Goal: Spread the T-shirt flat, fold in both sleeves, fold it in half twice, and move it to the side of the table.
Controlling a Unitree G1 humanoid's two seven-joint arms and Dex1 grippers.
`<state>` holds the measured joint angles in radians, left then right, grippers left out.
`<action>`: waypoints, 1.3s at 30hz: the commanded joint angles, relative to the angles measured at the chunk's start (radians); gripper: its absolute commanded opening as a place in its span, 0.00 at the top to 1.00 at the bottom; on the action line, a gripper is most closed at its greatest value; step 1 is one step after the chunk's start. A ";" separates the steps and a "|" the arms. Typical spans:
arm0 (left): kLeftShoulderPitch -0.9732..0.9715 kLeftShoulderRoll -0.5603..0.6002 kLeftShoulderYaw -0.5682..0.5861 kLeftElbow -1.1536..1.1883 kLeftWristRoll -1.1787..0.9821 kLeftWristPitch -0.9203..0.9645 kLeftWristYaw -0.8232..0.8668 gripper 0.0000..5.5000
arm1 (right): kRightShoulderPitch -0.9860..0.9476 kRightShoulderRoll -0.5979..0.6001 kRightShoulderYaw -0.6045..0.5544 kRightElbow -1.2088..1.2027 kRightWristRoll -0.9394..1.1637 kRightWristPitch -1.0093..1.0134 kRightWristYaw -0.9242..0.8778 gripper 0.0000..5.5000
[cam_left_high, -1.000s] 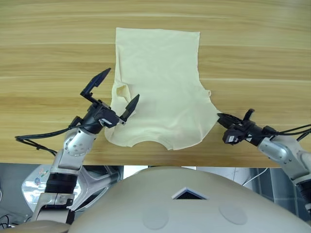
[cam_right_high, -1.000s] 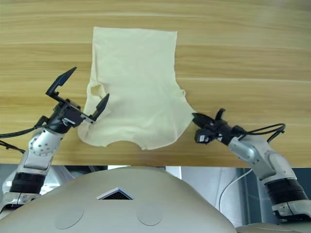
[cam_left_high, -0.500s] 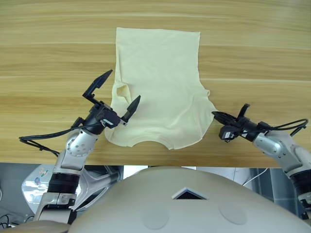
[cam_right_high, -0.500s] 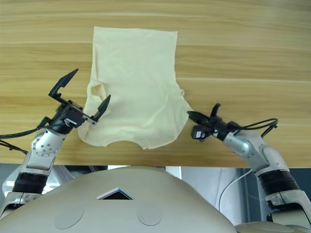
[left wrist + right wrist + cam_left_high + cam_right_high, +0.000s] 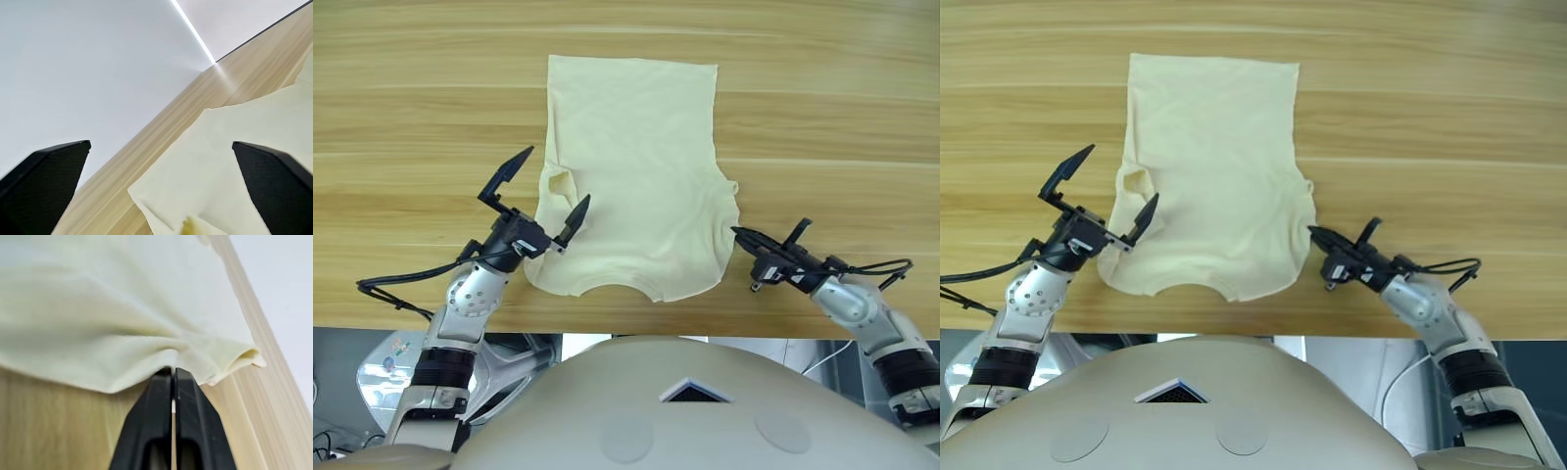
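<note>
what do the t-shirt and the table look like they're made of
T-shirt: soft matte pale-yellow knit, likely cotton; it puckers where the right gripper pinches its edge. Table: light wood or wood-look laminate, smooth with slight sheen; long straight grain lines, can't tell which.

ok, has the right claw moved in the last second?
Yes. The right claw has slid left over the table, closing onto the right edge of the T-shirt.

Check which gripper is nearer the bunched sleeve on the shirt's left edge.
Left. The left gripper is open, its fingers either side of the bunched sleeve in the head view. The right gripper is across the T-shirt, shut on its opposite edge.
</note>
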<state>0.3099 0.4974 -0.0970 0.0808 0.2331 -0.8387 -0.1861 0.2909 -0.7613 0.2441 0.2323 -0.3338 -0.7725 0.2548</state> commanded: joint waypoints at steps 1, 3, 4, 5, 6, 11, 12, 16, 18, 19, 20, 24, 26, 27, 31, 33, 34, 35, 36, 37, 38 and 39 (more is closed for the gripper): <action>0.001 -0.001 0.013 0.019 -0.005 -0.012 0.001 0.02 | 0.002 0.004 -0.025 -0.036 0.069 -0.023 0.030 1.00; 0.002 -0.003 0.015 0.025 -0.006 -0.016 0.001 0.02 | 0.002 0.004 -0.030 -0.047 0.086 -0.026 0.042 1.00; 0.002 -0.005 0.016 0.028 -0.005 -0.018 0.002 0.02 | 0.002 0.005 -0.031 -0.051 0.094 -0.029 0.049 1.00; 0.002 -0.005 0.016 0.031 -0.005 -0.020 0.003 0.02 | 0.005 0.006 -0.034 -0.058 0.103 -0.029 0.055 1.00; 0.001 -0.006 0.016 0.034 -0.006 -0.022 0.003 0.02 | 0.006 0.007 -0.037 -0.064 0.113 -0.031 0.060 1.00; -0.003 -0.015 0.010 0.049 -0.003 -0.029 0.002 0.02 | 0.001 0.014 -0.034 -0.092 0.155 -0.035 0.098 1.00; -0.004 -0.017 0.008 0.051 -0.001 -0.031 0.002 0.02 | -0.007 0.018 -0.029 -0.090 0.148 -0.035 0.103 1.00; -0.016 -0.025 -0.004 0.059 0.002 -0.034 -0.006 0.02 | -0.024 0.047 0.004 -0.110 0.129 -0.023 0.137 1.00; -0.020 -0.027 -0.006 0.063 0.001 -0.034 -0.008 0.02 | -0.027 0.053 0.018 -0.125 0.131 -0.021 0.159 1.00; -0.022 -0.029 -0.006 0.067 0.002 -0.035 -0.007 0.02 | -0.034 0.058 0.029 -0.127 0.131 -0.020 0.172 1.00; -0.024 -0.031 -0.008 0.071 0.004 -0.035 -0.006 0.02 | -0.040 0.062 0.037 -0.125 0.129 -0.019 0.182 1.00; -0.039 -0.041 -0.018 0.088 0.008 -0.040 -0.005 0.02 | -0.066 0.082 0.061 -0.107 0.105 -0.008 0.206 1.00; -0.044 -0.045 -0.021 0.094 0.010 -0.042 -0.004 0.02 | -0.074 0.087 0.065 -0.097 0.098 -0.008 0.212 1.00; -0.046 -0.046 -0.023 0.097 0.010 -0.043 -0.004 0.02 | -0.078 0.089 0.067 -0.092 0.092 -0.006 0.214 1.00; -0.049 -0.053 -0.028 0.101 0.010 -0.045 -0.003 0.02 | -0.095 0.093 0.075 -0.073 0.078 -0.001 0.220 1.00; -0.053 -0.058 -0.032 0.108 0.013 -0.047 -0.003 0.02 | -0.103 0.095 0.079 -0.063 0.070 0.006 0.225 1.00; -0.054 -0.060 -0.033 0.110 0.014 -0.049 -0.003 0.02 | -0.107 0.096 0.079 -0.058 0.065 0.008 0.223 0.95; -0.054 -0.061 -0.034 0.112 0.015 -0.049 -0.003 0.02 | -0.109 0.096 0.078 -0.055 0.064 0.013 0.224 0.93; -0.054 -0.060 -0.036 0.115 0.015 -0.051 -0.005 0.02 | -0.111 0.095 0.079 -0.054 0.065 0.016 0.228 0.90; -0.052 -0.058 -0.038 0.115 0.017 -0.052 -0.005 0.02 | -0.110 0.091 0.079 -0.056 0.066 0.019 0.231 0.87; -0.050 -0.057 -0.038 0.116 0.019 -0.054 -0.006 0.02 | -0.109 0.089 0.079 -0.058 0.068 0.020 0.233 0.86; -0.049 -0.056 -0.038 0.116 0.020 -0.055 -0.007 0.02 | -0.109 0.088 0.078 -0.060 0.069 0.020 0.235 0.82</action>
<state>0.2692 0.4355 -0.1314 0.1895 0.2404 -0.8918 -0.1865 0.1898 -0.6705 0.3232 0.1711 -0.2587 -0.7643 0.4780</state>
